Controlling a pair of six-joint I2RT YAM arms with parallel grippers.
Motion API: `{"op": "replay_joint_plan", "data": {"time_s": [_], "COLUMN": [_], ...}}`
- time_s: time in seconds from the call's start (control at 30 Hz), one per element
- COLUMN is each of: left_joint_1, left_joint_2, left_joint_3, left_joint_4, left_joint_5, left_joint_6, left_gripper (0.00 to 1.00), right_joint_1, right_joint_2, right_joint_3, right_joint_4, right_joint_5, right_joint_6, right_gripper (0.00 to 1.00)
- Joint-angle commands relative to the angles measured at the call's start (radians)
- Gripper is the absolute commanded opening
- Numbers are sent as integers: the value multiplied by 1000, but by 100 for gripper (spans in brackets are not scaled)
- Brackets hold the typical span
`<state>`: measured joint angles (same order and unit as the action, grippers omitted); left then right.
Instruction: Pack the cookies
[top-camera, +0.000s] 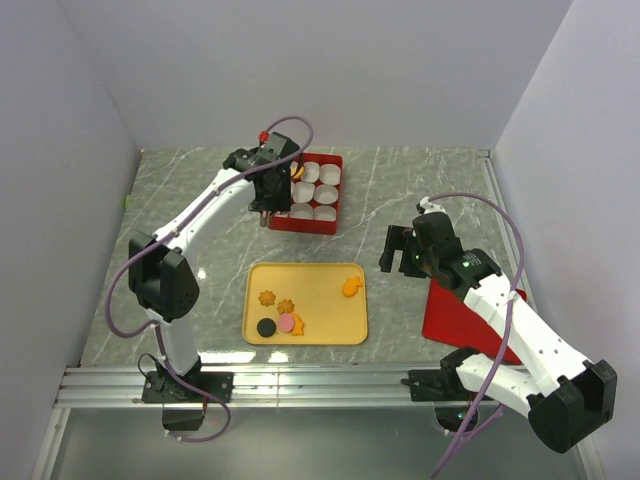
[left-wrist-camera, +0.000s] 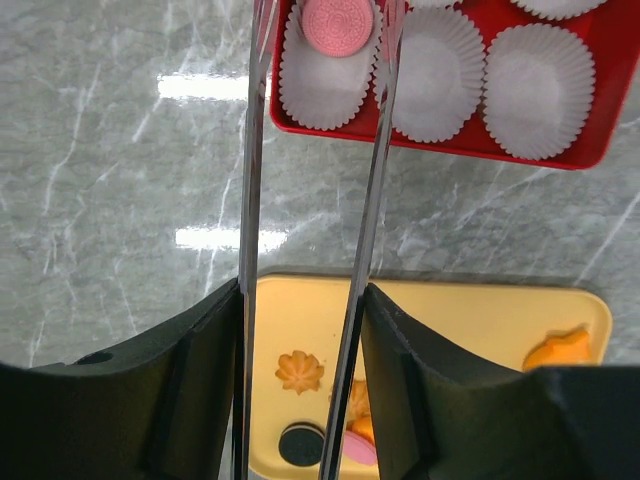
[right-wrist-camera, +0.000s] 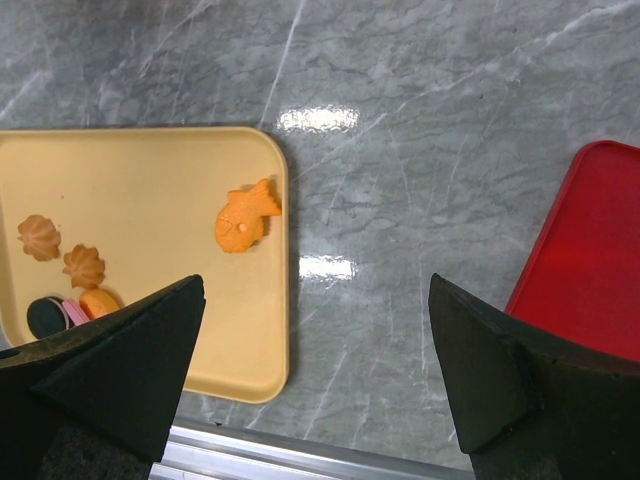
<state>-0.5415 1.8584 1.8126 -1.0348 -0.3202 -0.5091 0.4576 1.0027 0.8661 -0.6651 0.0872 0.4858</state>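
Note:
A pink round cookie (left-wrist-camera: 338, 25) lies in a white paper cup (left-wrist-camera: 325, 85) at the near-left corner of the red box (top-camera: 305, 224). My left gripper (top-camera: 263, 208) hangs above that corner. Its two long metal blades (left-wrist-camera: 248, 200) stand either side of the cookie with small gaps, so it is open. More cookies lie on the yellow tray (top-camera: 330, 330): two tan flowers (top-camera: 266, 297), a black round (top-camera: 266, 327), a pink round (top-camera: 287, 322), an orange piece (top-camera: 298, 327) and an orange fish (right-wrist-camera: 245, 219). My right gripper (right-wrist-camera: 315, 330) is wide open and empty over the table right of the tray.
The red box holds several white paper cups (left-wrist-camera: 540, 90), and something orange sits in its far-left cup (top-camera: 300, 171). A flat red lid (top-camera: 455, 318) lies at the right under my right arm. A metal rail (top-camera: 320, 385) runs along the near edge.

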Motion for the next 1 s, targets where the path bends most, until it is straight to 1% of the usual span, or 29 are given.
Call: {"op": "replay_joint_plan", "data": {"time_s": [0.0,0.07,0.17,0.23,0.3,0.33,0.4,0.43,0.53,0.57,0.7,0.93,0.97], "left_joint_1": [2,-5,-24,-46,-96,-116,-176,-195,-251,-280,-345,-452,-483], "left_joint_2": [-145,-178,-266,-343,-425,-451,-523,-547,-622,-639,-721,-737,-740], "left_joint_3": [62,41,-53,-157,-238,-321,-410,-502,-643,-669,-748,-765,-766], "left_joint_4": [-42,-62,-68,-71,-58,-53,-38,-21,-2,2,22,-60,-73], "left_joint_5": [-26,-14,0,7,19,21,30,41,72,79,127,121,116], "left_joint_6": [-12,-25,-49,-72,-111,-126,-169,-184,-255,-287,-325,-390,-416], "left_gripper": [54,53,52,52,52,52,53,53,52,52,53,51,51], "right_joint_1": [-5,-5,-5,-5,-2,-4,-4,-4,-4,-2,-4,-4,-2], "right_joint_2": [-24,-24,-24,-27,-36,-41,-55,-59,-73,-81,-101,-119,-131], "right_joint_3": [40,42,42,39,31,28,13,8,-1,-2,-13,-29,-32], "right_joint_4": [38,39,44,42,41,44,45,45,35,32,30,24,21], "right_joint_5": [-9,-15,-20,-21,-32,-35,-46,-47,-47,-46,-50,-49,-44], "right_joint_6": [10,13,22,27,36,37,43,45,51,53,59,68,71], "right_gripper": [100,100,100,100,100,100,100,100,100,100,100,100,100]}}
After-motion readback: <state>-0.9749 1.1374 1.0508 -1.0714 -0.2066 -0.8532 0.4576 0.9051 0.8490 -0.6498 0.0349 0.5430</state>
